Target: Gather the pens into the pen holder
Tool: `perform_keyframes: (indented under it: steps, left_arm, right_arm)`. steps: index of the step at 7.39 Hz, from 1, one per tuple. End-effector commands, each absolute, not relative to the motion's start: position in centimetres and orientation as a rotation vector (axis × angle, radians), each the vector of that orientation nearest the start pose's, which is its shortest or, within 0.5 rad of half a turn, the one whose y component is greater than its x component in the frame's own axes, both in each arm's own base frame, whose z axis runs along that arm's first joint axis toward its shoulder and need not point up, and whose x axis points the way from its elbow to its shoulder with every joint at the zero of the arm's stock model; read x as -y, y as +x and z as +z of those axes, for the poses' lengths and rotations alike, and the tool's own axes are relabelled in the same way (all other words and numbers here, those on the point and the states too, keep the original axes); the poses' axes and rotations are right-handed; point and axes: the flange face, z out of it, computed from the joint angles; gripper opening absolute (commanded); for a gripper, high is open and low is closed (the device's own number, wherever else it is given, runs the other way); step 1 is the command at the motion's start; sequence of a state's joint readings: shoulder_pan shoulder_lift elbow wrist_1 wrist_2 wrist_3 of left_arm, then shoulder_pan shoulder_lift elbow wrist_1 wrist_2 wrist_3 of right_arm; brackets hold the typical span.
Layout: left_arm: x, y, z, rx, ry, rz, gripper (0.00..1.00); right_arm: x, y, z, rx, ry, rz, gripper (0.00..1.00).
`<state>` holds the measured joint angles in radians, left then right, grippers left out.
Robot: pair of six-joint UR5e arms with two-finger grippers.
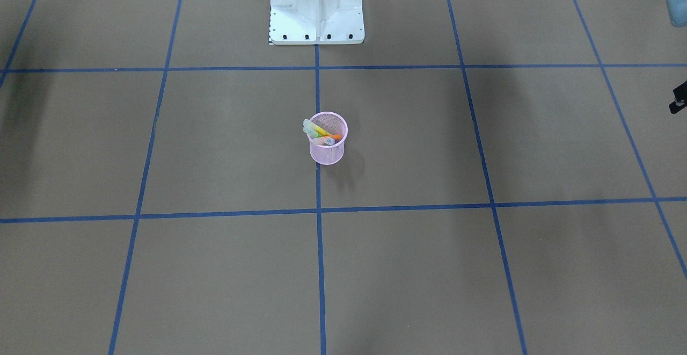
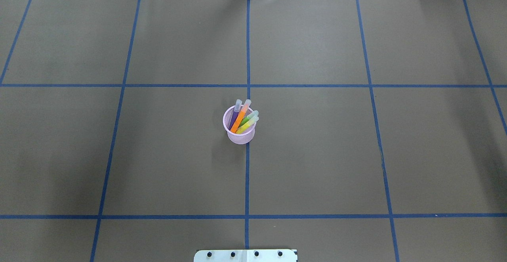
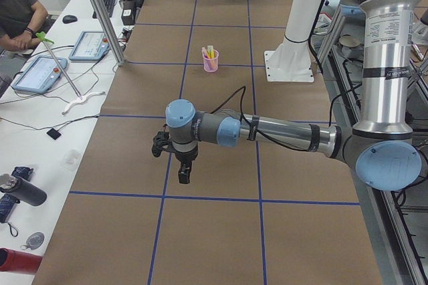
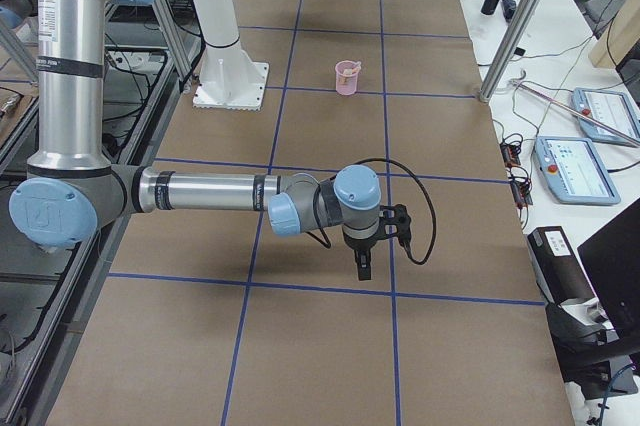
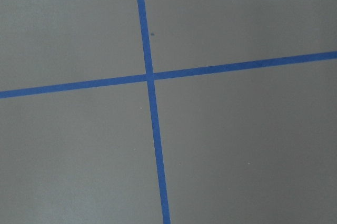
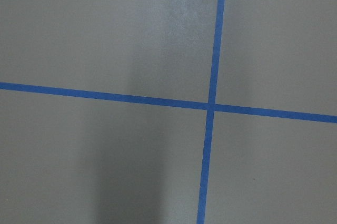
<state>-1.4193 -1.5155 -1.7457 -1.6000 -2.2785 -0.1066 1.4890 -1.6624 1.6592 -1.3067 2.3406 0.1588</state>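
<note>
The pink wire-mesh pen holder [image 2: 241,137] stands upright at the table's middle, on a blue tape line; it also shows in the front view [image 1: 327,153]. In it stand the purple pen [image 2: 234,117], the orange pen [image 2: 241,120], the green pen [image 2: 248,119] and the yellow pen [image 2: 247,125], caps up and leaning over the far rim. My left gripper [image 3: 184,176] hangs over the table far out to my left. My right gripper [image 4: 362,268] hangs far out to my right. Both are open. Both wrist views show only table and tape.
The white robot base [image 1: 316,6] stands at the table's near edge, in line with the cup. Beyond the far edge is a white desk with tablets [image 3: 40,74], a metal post [image 3: 100,14] and a seated person [image 3: 17,11].
</note>
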Motion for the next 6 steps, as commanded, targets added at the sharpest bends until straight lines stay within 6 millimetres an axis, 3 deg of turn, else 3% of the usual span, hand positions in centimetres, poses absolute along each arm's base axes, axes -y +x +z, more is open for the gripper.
perform_keyframes:
  steps: [1,6]
  left_arm:
    - [47.7,0.4,60.1,-0.721,0.040,0.089,0.99]
    - [48.1,0.7,59.3,-0.769,-0.009,0.069,0.99]
  right_arm:
    - [47.5,2.1,63.0,0.764,0.150,-0.031,0.99]
    - [48.0,1.4,61.9,0.746,0.098,-0.025,0.99]
